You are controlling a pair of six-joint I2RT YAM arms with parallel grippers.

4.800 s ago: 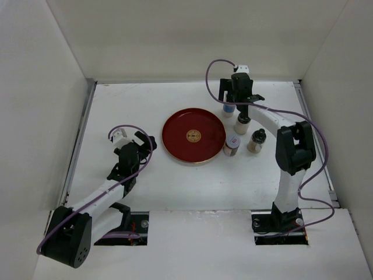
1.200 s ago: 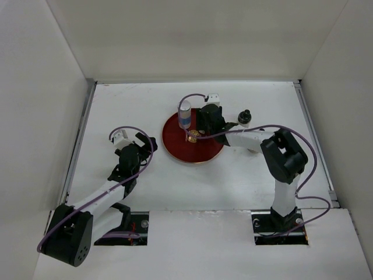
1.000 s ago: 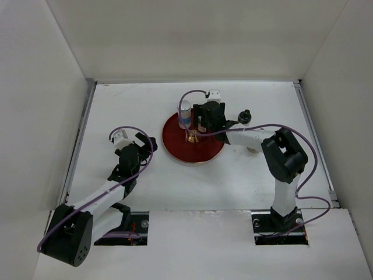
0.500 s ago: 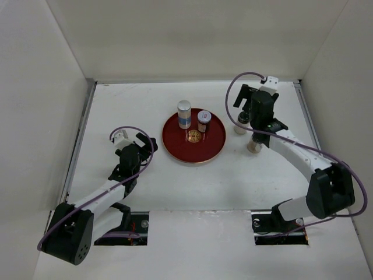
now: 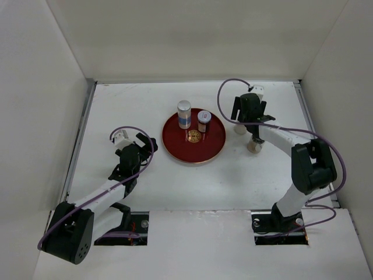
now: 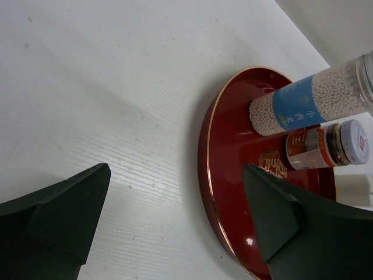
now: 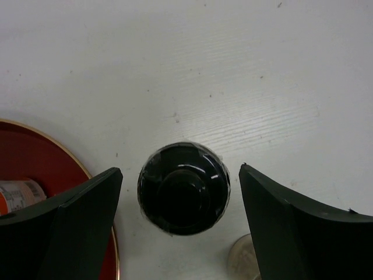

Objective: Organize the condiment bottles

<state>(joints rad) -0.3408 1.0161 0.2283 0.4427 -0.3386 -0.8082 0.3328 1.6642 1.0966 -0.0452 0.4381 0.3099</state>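
Note:
The white bottle with a blue band [image 5: 184, 114] and the short pale-lidded jar [image 5: 203, 121] stand on the red round tray [image 5: 194, 149]. Both also show in the left wrist view: the bottle [image 6: 303, 102] and the jar [image 6: 326, 146]. One tan dark-capped bottle [image 5: 239, 129] stands on the table right of the tray. My right gripper [image 5: 244, 119] is open directly above it, and its black cap [image 7: 183, 188] sits between the fingers without touching them. The second tan bottle [image 5: 253, 146] stands just nearer. My left gripper [image 5: 145, 142] is open and empty, left of the tray.
The tray's gold-edged rim [image 7: 87, 169] lies close to the left of the dark cap. White walls enclose the table on three sides. The right arm's purple cable [image 5: 224, 93] loops above the tray's right side.
The right arm set the white bottle and then the jar on the tray. It swung back right and, over the last half second, shifted left over the nearer-tray dark-capped bottle. The left arm stayed still.

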